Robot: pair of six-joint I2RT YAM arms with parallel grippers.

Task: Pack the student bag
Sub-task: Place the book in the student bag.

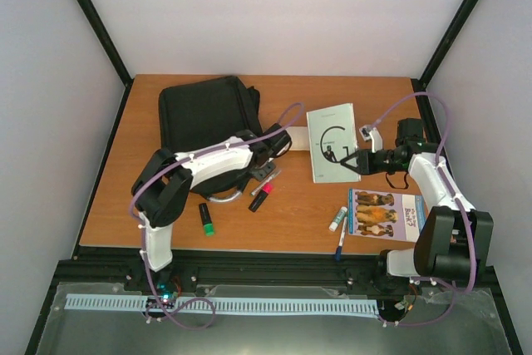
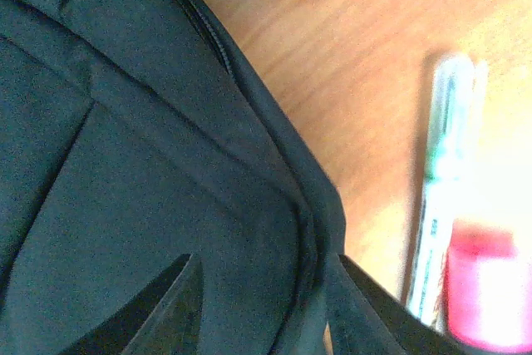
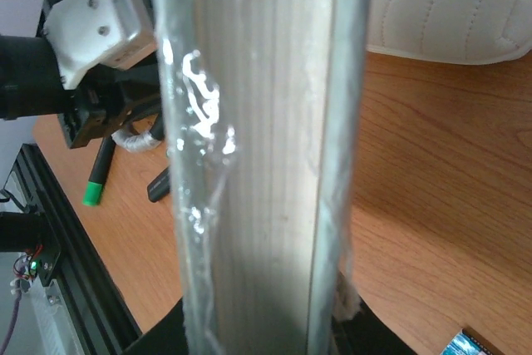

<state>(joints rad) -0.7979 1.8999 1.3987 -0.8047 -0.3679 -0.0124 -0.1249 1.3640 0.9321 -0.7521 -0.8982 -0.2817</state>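
The student bag (image 1: pixel 204 110), a large black backpack, lies at the back left with its grey loop handle (image 1: pixel 223 199) near the left arm. My left gripper (image 1: pixel 270 145) is at the bag's right edge. In the left wrist view it (image 2: pixel 266 288) is closing on a fold of the bag's seamed edge (image 2: pixel 166 164). My right gripper (image 1: pixel 353 160) is shut on the near edge of a white notebook (image 1: pixel 332 143). In the right wrist view that notebook (image 3: pixel 258 122) stands edge-on, plastic-wrapped, between the jaws (image 3: pixel 258 322).
A white pencil pouch (image 1: pixel 295 137) lies between bag and notebook. A pink marker (image 1: pixel 260 199), a pen (image 1: pixel 266 180) and a green-capped marker (image 1: pixel 205 218) lie near the left arm. A dog picture book (image 1: pixel 386 215), a glue stick (image 1: pixel 337 220) and a blue pen (image 1: pixel 342 243) lie front right.
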